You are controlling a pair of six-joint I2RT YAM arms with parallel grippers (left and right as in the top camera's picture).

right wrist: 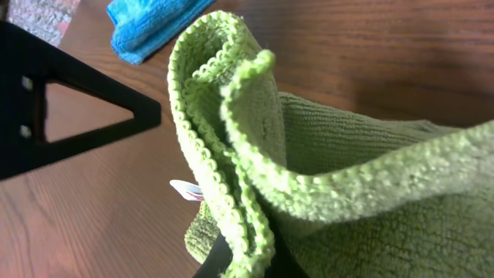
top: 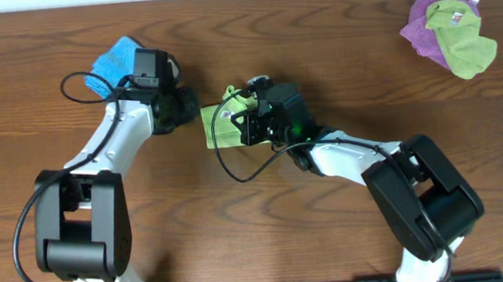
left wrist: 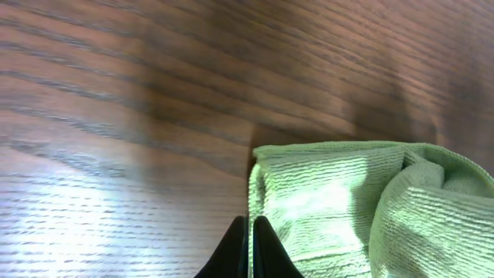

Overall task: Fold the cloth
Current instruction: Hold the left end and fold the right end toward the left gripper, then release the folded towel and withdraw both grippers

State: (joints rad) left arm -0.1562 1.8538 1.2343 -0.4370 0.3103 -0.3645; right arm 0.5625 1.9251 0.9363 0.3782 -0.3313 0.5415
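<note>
item: green cloth point(top: 221, 125), microfibre, partly folded. it lies near the middle of the wooden table point(top: 336, 60), between the two grippers.

lie and axis: the flat part seen from overhead is close to square, a little longer from the far side of the table toward the near side. its straight free edge faces the left arm. the opposite side is bunched and lifted, and runs under the right arm's head, so the full long axis cannot be read. in the right wrist view several layered hems stand upright in a ridge, folds tight against each other. a small white tag point(right wrist: 185, 189) shows low beside them.

left gripper point(top: 190, 108): at the cloth's free edge. the left wrist view shows its fingers point(left wrist: 235, 255) pressed together, tips at the cloth's corner. it cannot be told whether any fabric is caught between them.

right gripper point(top: 248, 123): closed on the raised, bunched side of the cloth, the folds rising straight out of its jaws.

other stock: blue cloth point(top: 115, 62), folded, behind the left gripper. purple cloth point(top: 424, 21) at the far right corner, with a second green cloth point(top: 467, 44) lying on it, well apart from the work.
</note>
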